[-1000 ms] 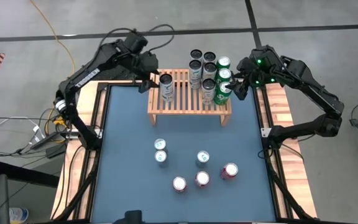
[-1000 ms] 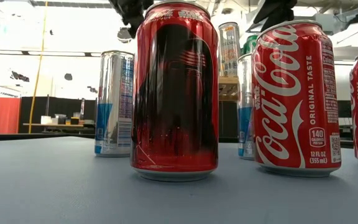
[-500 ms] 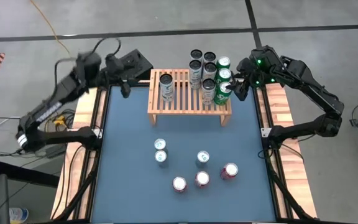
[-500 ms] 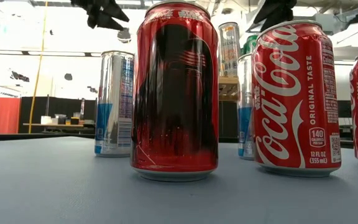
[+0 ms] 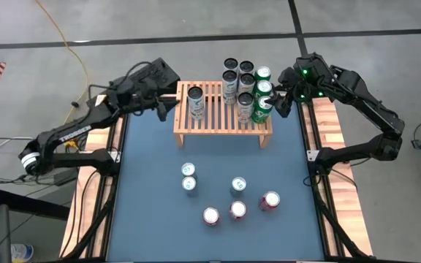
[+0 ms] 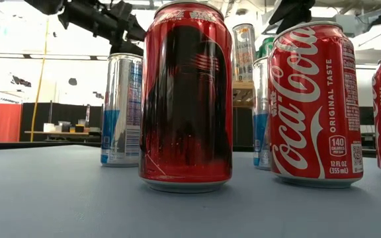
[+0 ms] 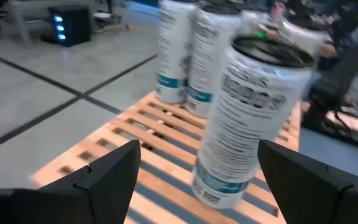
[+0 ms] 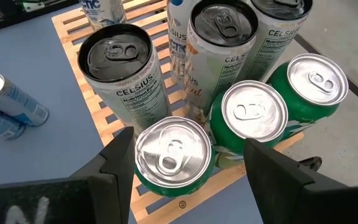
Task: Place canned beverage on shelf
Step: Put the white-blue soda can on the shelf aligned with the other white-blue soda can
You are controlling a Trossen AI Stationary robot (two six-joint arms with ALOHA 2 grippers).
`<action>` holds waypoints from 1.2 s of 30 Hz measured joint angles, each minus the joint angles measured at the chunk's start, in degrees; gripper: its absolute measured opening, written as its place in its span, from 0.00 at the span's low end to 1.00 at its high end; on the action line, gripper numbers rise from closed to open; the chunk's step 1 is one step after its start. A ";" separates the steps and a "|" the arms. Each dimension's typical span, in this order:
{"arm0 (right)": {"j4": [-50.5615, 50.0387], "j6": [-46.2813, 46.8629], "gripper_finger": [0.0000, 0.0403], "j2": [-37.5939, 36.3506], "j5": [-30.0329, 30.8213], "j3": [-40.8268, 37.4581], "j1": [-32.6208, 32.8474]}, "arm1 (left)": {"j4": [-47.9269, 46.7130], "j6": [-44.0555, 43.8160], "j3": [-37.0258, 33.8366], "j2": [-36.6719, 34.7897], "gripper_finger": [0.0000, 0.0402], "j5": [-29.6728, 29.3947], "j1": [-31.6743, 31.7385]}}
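Moved: left pincer (image 5: 161, 109) is heading back toward the lone can (image 5: 195, 102), spread empty.
Right pincer (image 5: 278, 100): hovering spread beside green cans (image 5: 262, 106) at shelf (image 5: 183, 126) edge.
Handling: counter (image 5: 145, 190) cans are looking rigid, slick; gripping mid-body seems best.

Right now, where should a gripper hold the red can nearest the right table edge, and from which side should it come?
Grip the red can around its round side wall, probably coming down from above with one finger on each side. It stands upright and apart from the neighbouring red can, so both flanks seem free. The right gripper, open beside the shelf, is closer.
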 joint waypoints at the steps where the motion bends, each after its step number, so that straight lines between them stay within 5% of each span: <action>1: 0.00 0.02 0.59 0.00 0.00 0.00 0.00 | 0.74 0.71 0.01 0.82 0.77 0.21 -0.36; 13: -0.02 0.20 0.59 0.00 0.02 0.00 0.00 | 1.01 2.24 0.17 3.30 0.77 -6.04 -6.02; 24: -0.04 -0.04 0.60 0.00 0.02 0.00 0.01 | 3.40 -8.52 0.20 3.47 0.77 -4.95 -7.63; 36: -0.04 -0.06 0.60 0.00 0.02 0.00 0.02 | 8.20 -6.72 0.20 3.56 0.79 -1.29 -7.15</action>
